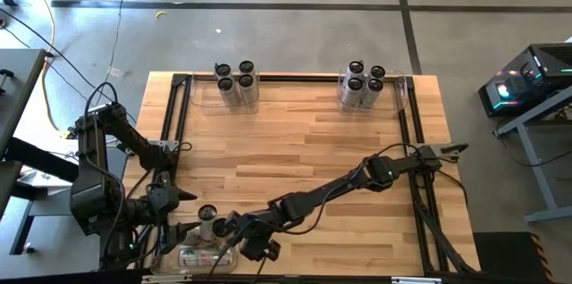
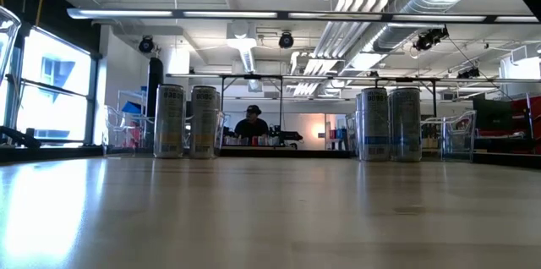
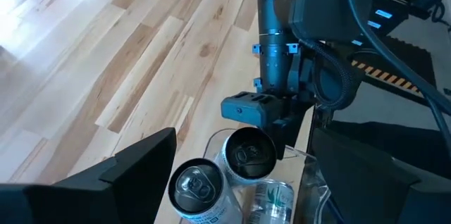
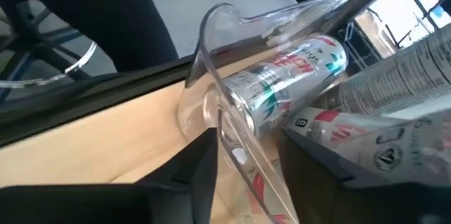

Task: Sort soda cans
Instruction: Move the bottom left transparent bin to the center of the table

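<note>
A clear bin [image 1: 198, 257] at the table's near left corner holds soda cans. Two stand upright [image 3: 246, 155] [image 3: 197, 185] and one lies on its side [image 4: 289, 76]. My right gripper [image 1: 223, 225] reaches across the table into this bin and hangs beside the nearer upright can. Its fingers stand apart, with the bin's clear wall [image 4: 232, 132] in the gap. My left gripper [image 1: 183, 196] waits open just left of the bin, holding nothing. Two far bins hold standing cans [image 1: 237, 83] [image 1: 362, 85]. My right gripper comes slanting down from the table's right beside the nearer upright can's top [image 3: 243, 146]. One finger [image 4: 331, 164] lies close along that can's side [image 4: 352, 129]. Whether the fingers touch the can or the bin wall I cannot tell.
Black rails [image 1: 174, 132] [image 1: 416, 141] run along the table's left and right sides. The wooden middle [image 1: 295, 141] lies between the far bins and the near bin. In the low view a person [image 2: 252, 123] sits far behind the table.
</note>
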### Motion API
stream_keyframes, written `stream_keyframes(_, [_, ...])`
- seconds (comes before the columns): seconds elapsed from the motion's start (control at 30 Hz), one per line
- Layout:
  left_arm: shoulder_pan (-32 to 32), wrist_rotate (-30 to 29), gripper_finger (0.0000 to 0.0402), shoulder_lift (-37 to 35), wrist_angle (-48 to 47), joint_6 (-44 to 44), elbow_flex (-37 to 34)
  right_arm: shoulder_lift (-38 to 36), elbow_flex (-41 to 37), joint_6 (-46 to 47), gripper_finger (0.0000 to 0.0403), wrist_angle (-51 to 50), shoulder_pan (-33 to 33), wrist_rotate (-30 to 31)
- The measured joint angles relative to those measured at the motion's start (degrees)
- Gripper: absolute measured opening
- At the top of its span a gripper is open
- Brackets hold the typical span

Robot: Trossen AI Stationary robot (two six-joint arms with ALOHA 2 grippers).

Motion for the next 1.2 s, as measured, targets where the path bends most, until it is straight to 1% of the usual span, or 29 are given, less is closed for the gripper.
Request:
stream_keyframes(0.13, [0.0, 0.0, 0.0328, 0.0, 0.0, 0.0, 0.0, 0.0, 0.0, 1.9, 0.0102, -0.2, 0.0, 0.0])
stream_keyframes(0.27, [0.0, -0.2, 0.0328, 0.0, 0.0, 0.0, 0.0, 0.0, 0.0, 1.9, 0.0072, -0.7, 0.0, -0.1])
stream_keyframes(0.47, [0.0, -0.2, 0.0328, 0.0, 0.2, -0.2, 0.0, -0.1, 0.1, 1.9, 0.0047, -2.0, 0.5, -0.3])
stream_keyframes(0.6, [0.0, -0.2, 0.0328, 0.0, 0.9, -0.1, 0.0, -0.2, 0.1, 2.5, 0.0044, -2.7, 1.0, 0.1])
stream_keyframes(0.67, [0.0, -0.2, 0.0328, 0.0, 1.1, 0.3, 0.0, -0.2, 0.4, 4.3, 0.0044, -3.4, 1.3, 0.6])
stream_keyframes(0.8, [0.0, -0.2, 0.0328, 0.0, 1.0, 0.4, 0.0, -0.2, 2.6, 8.0, 0.0043, -9.0, 1.5, 0.8])
stream_keyframes(1.2, [0.0, 0.0, 0.0328, 1.1, 1.2, 0.8, 0.0, -1.7, 2.6, 14.6, 0.0043, -16.9, 1.6, 1.9])
